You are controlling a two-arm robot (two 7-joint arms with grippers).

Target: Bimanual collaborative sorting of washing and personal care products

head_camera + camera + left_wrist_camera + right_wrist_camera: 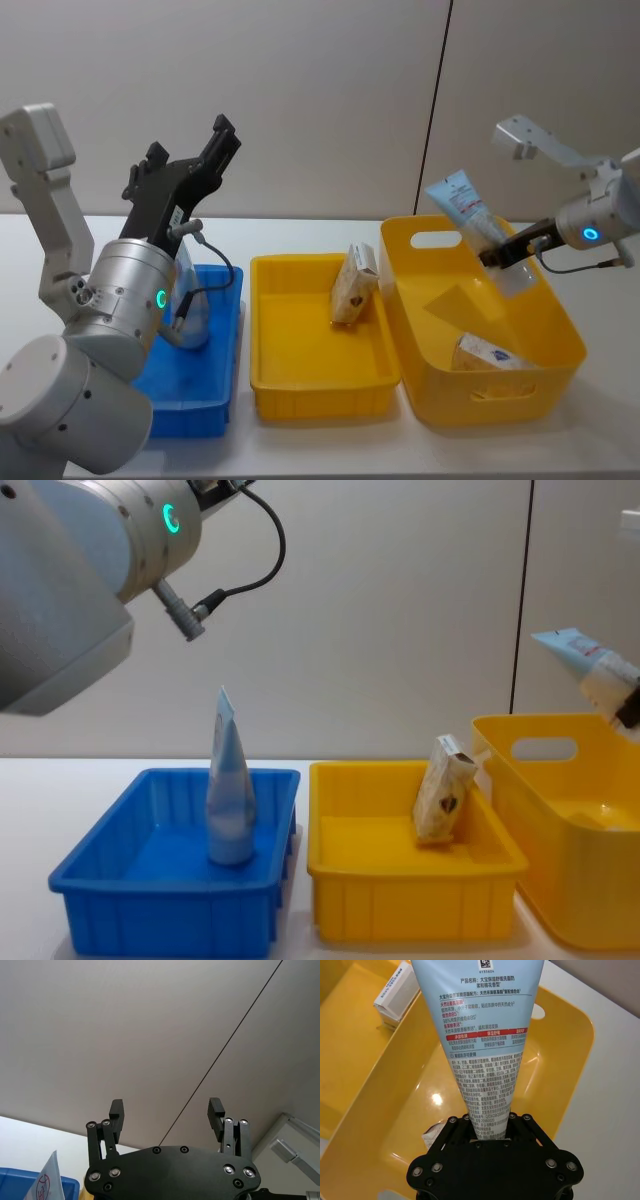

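Note:
My right gripper [503, 250] is shut on the cap end of a pale blue-white tube [464, 205], held tilted over the deep yellow bin [560, 318]. In the right wrist view the tube [489, 1045] rises from between the jaws of the right gripper [488, 1132]. A white-grey carton [486, 352] lies in that bin. A cream carton [354, 286] leans in the shallow yellow tray [300, 385]. A second tube [229, 792] stands cap-down in the blue bin [110, 880]. My left gripper [190, 145] is raised above the blue bin, open and empty, its fingertips [116, 1108] facing the wall.
The three bins stand side by side on a white table [600, 430], with the blue bin [215, 400] on the left. A grey wall with a dark seam [437, 110] rises behind. The left arm's cable [215, 262] hangs over the blue bin.

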